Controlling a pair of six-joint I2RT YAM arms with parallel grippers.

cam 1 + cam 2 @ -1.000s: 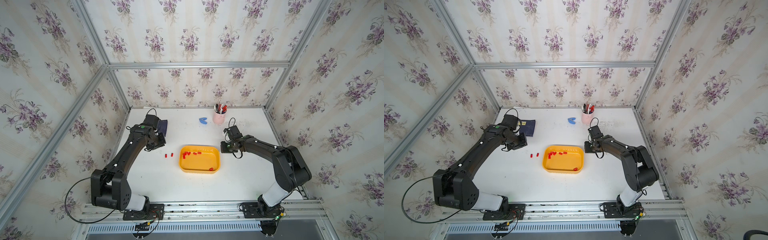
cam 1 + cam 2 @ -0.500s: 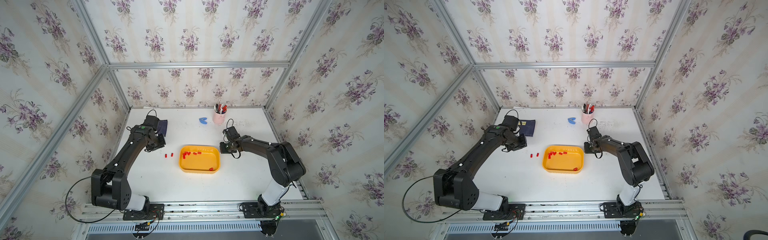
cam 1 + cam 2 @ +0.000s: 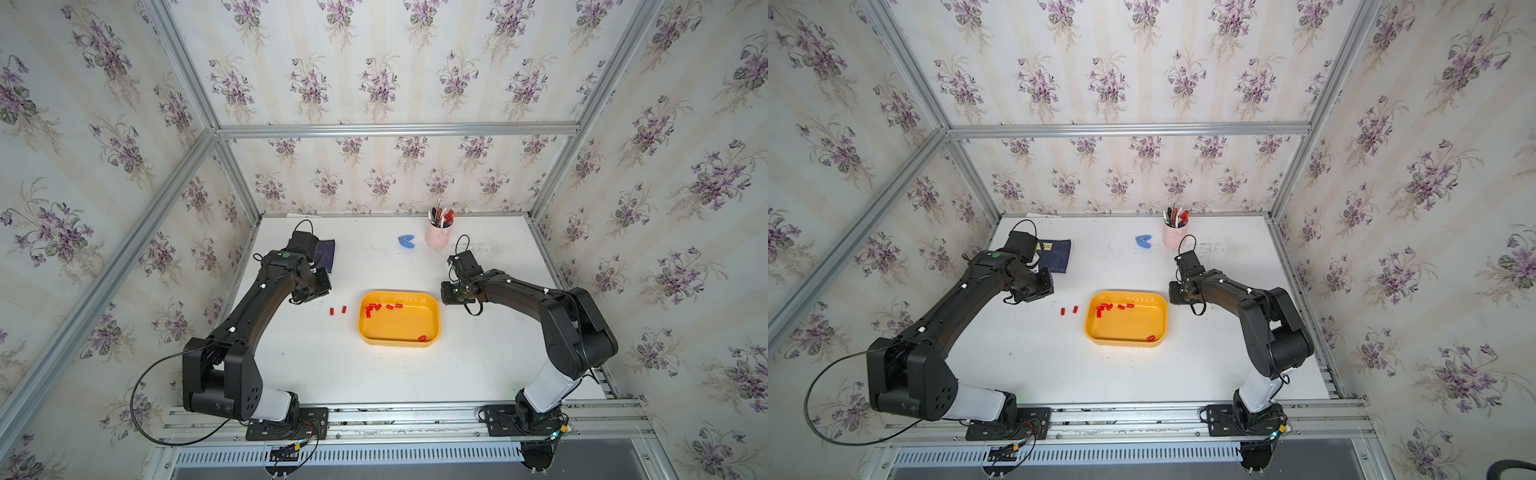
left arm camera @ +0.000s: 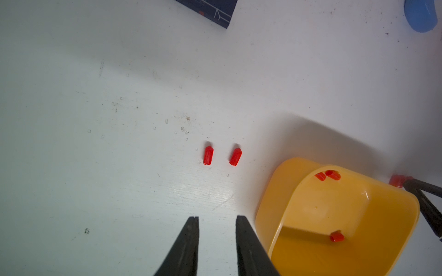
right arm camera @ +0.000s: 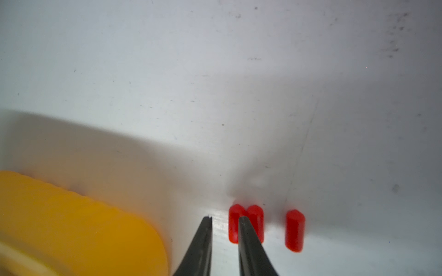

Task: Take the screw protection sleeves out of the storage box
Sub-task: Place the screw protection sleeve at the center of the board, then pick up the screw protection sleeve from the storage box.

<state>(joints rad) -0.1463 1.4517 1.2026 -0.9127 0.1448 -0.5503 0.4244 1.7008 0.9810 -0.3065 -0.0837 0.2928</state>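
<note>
- Screw protection sleeves (image 3: 374, 308) lie mostly in a loose cluster at the far left corner of the storage box (image 3: 399, 343), and we see one more sleeve (image 3: 422, 338) alone by its near right corner.
- Two sleeves (image 4: 208, 155) lie on the white table (image 3: 374, 374) just left of the box, side by side but not touching.
- Off the box's far right corner, the right wrist view shows three more on the table: a touching pair (image 5: 256, 215) and a third sleeve (image 5: 295, 230) a little apart from it.
- We see the storage box sitting flat at mid-table between the two arms, a shallow yellow-orange tray with a raised rim.
- Our right gripper (image 5: 225, 218) is low over the table just beside that far right corner. Its jaws stand slightly apart with the edge of one sleeve of the touching pair showing between them. One finger overlaps the touching pair, and we cannot tell whether it touches them.
- Our left gripper (image 4: 217, 218) hovers left of the box near the two loose sleeves, jaws parted and nothing between them.
- Farther back stand a pink cup (image 3: 438, 237) holding pens (image 3: 441, 214), a small blue object (image 3: 406, 242) beside it, and a dark blue pad (image 3: 325, 254) near the left arm.
</note>
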